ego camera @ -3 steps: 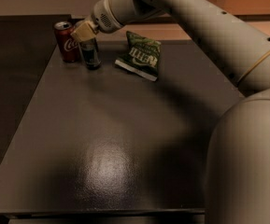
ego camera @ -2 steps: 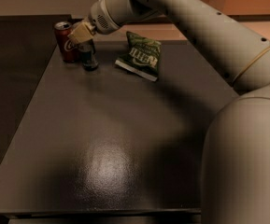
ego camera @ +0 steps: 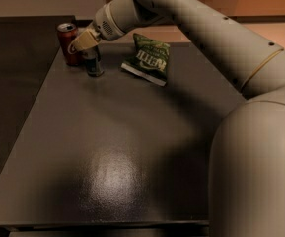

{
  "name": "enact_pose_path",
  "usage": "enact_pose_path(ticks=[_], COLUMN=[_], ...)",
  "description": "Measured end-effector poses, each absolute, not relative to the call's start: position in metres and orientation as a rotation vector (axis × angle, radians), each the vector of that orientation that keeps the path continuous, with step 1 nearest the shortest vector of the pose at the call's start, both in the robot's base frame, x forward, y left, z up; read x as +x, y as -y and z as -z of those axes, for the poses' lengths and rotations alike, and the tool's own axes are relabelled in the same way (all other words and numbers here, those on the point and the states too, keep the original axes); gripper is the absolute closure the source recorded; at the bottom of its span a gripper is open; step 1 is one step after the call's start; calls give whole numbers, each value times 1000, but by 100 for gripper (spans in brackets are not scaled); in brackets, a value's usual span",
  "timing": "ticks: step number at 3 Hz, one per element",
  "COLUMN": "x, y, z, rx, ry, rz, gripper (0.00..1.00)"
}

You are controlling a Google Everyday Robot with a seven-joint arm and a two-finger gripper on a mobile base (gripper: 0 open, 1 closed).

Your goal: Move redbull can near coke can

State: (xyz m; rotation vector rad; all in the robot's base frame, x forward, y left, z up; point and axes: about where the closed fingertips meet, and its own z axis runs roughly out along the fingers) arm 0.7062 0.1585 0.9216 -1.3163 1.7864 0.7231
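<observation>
The redbull can [ego camera: 94, 64], slim with a dark blue and silver body, stands upright on the dark table [ego camera: 132, 147] at its far left. The coke can [ego camera: 68, 42], dark red with a silver top, stands just left of it and a little farther back, a small gap between them. My gripper [ego camera: 84, 43] reaches in from the right and is opening around the redbull can's upper part. Its tan fingers [ego camera: 81, 42] hide the can's top and overlap the coke can's right edge.
A green chip bag [ego camera: 149, 58] lies flat on the table to the right of the cans. My arm [ego camera: 206, 38] stretches across the upper right. The table's left edge [ego camera: 38, 102] runs close by the cans, with dark floor beyond.
The gripper and the redbull can have shifted slightly left and toward the front, and the can now sits next to the coke can. The coke can and chip bag have not moved.
</observation>
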Motion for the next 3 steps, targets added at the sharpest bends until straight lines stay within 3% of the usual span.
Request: enact_pose_path(ticks=[1, 2, 3], x=[705, 705, 705], y=[-161, -164, -164], z=[-920, -918, -918], rx=[-1321, -1324, -1324], ry=[-1786, -1787, -1787], rz=[-727, -731, -731], gripper=[13, 0, 0])
